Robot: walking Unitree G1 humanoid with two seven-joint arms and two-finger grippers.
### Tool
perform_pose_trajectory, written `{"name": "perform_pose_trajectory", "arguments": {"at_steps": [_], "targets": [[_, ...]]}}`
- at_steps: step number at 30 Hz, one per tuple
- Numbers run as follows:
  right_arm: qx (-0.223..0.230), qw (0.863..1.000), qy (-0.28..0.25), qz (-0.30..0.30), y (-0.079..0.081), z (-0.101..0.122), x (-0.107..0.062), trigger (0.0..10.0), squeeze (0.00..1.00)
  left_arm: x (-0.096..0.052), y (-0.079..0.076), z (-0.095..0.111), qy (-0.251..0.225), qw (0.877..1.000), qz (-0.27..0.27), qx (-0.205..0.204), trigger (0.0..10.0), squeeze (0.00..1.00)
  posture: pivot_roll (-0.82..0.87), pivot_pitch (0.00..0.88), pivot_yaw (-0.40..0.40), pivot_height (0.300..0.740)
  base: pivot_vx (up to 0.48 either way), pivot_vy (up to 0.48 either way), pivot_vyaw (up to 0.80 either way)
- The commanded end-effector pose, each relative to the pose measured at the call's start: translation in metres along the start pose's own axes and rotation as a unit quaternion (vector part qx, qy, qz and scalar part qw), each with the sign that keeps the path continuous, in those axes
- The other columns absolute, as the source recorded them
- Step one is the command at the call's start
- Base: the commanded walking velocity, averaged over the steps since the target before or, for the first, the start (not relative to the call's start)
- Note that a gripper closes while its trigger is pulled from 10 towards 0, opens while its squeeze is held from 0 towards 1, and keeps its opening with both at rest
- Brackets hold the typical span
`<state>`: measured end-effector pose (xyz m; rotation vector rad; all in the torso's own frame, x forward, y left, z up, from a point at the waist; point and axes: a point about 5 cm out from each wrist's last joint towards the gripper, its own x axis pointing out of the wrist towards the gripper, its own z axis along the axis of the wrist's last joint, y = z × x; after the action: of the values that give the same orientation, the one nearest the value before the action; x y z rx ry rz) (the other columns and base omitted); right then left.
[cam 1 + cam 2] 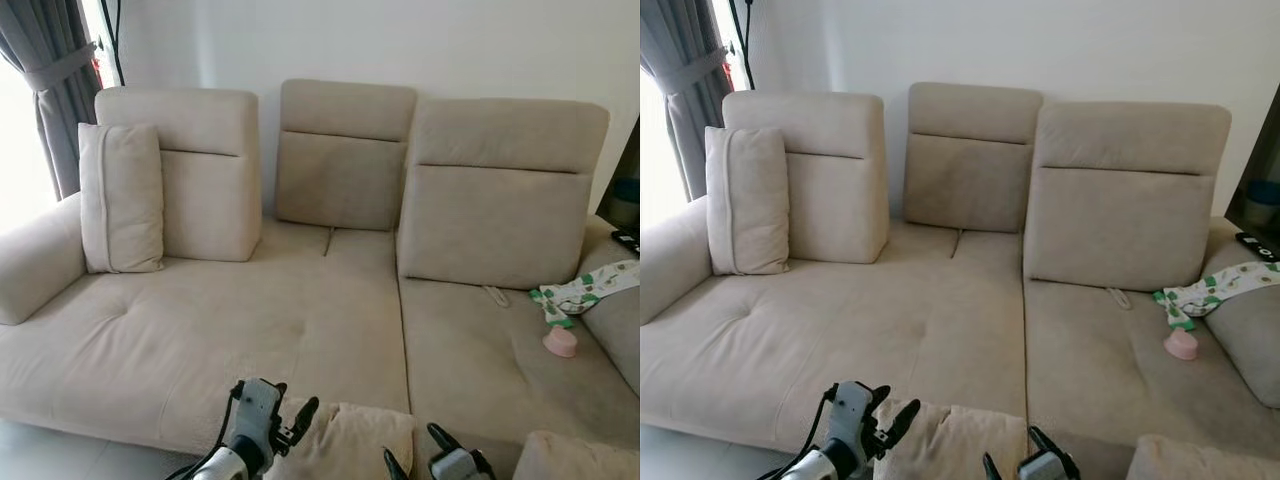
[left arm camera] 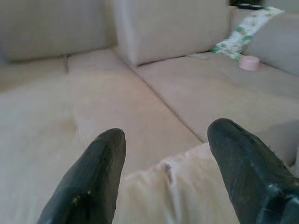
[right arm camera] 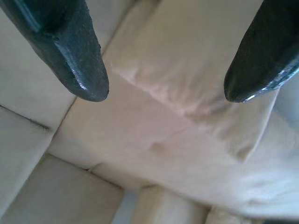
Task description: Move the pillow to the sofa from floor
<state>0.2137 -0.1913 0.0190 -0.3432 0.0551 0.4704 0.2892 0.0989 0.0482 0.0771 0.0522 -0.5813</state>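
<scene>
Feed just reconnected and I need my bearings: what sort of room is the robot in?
Most likely a home living room: a large beige sectional sofa against a white wall, a grey curtain by a bright window, and a patterned cloth lying on the seat.

plain beige fabric sofa [image 1: 300, 330], cream beige pillow [image 1: 350, 440], white cloth with green print [image 1: 590, 287], small pink round object [image 1: 560, 343], grey curtain [image 1: 55, 80], black gripper fingers [image 2: 88, 186]
</scene>
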Motion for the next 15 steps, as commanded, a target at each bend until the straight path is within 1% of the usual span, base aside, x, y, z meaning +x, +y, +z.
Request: {"name": "perform_pose_trajectory", "arguments": {"at_steps": [1,3,4,6,7,8,9,11,12,13,15], "targets": [[0.001,1.0,0.019,0.021,-0.003,-0.005,-0.001,10.0,0.0,0.003,-0.002,0.007,-0.01,0.999,-0.014,0.028,10.0,0.0,-0.04,0.0,0.033,0.605,0.0,0.0,0.0],[0.001,1.0,0.022,0.023,-0.004,-0.005,-0.001,10.0,0.0,0.004,-0.003,0.008,-0.011,0.999,-0.016,0.033,10.0,0.0,-0.04,0.0,0.033,0.605,0.0,0.0,0.0],[0.0,0.999,0.04,0.028,-0.015,-0.008,-0.003,10.0,0.0,0.006,-0.007,0.011,-0.01,0.997,-0.032,0.067,10.0,0.0,-0.04,0.0,0.038,0.605,0.0,0.0,0.0],[-0.019,0.996,0.075,0.039,-0.034,-0.012,-0.004,10.0,0.0,0.01,-0.015,0.015,-0.004,0.987,-0.065,0.144,10.0,0.0,-0.04,0.0,0.041,0.605,0.0,0.0,0.0],[-0.019,0.996,0.075,0.039,-0.034,-0.012,-0.004,10.0,0.0,0.01,-0.015,0.015,-0.004,0.987,-0.065,0.144,10.0,0.0,-0.04,0.0,0.041,0.605,0.0,0.0,0.0],[-0.031,0.995,0.086,0.044,-0.041,-0.013,-0.004,10.0,0.0,0.011,-0.018,0.015,-0.001,0.983,-0.076,0.167,10.0,0.0,-0.04,0.0,0.041,0.605,0.0,0.0,0.0],[-0.047,0.994,0.093,0.045,-0.046,-0.013,-0.004,10.0,0.0,0.011,-0.02,0.014,0.003,0.981,-0.081,0.177,10.0,0.0,-0.04,0.0,0.041,0.605,0.0,0.0,0.0],[-0.091,0.989,0.107,0.043,-0.058,-0.011,-0.002,10.0,0.0,0.008,-0.019,0.01,0.016,0.98,-0.08,0.183,10.0,0.0,-0.03,0.0,0.05,0.605,0.0,0.0,0.0],[-0.091,0.989,0.107,0.043,-0.058,-0.011,-0.002,10.0,0.0,0.008,-0.019,0.01,0.016,0.98,-0.08,0.183,10.0,0.0,-0.03,0.0,0.05,0.605,0.0,0.0,0.0],[-0.106,0.987,0.112,0.043,-0.061,-0.01,-0.001,10.0,0.0,0.007,-0.018,0.008,0.021,0.979,-0.079,0.184,10.0,0.0,-0.03,0.0,0.05,0.605,0.0,0.0,0.0],[-0.106,0.987,0.112,0.043,-0.061,-0.01,-0.001,10.0,0.0,0.007,-0.018,0.008,0.021,0.979,-0.079,0.184,10.0,0.0,-0.03,0.0,0.05,0.605,0.0,0.0,0.0]]}}
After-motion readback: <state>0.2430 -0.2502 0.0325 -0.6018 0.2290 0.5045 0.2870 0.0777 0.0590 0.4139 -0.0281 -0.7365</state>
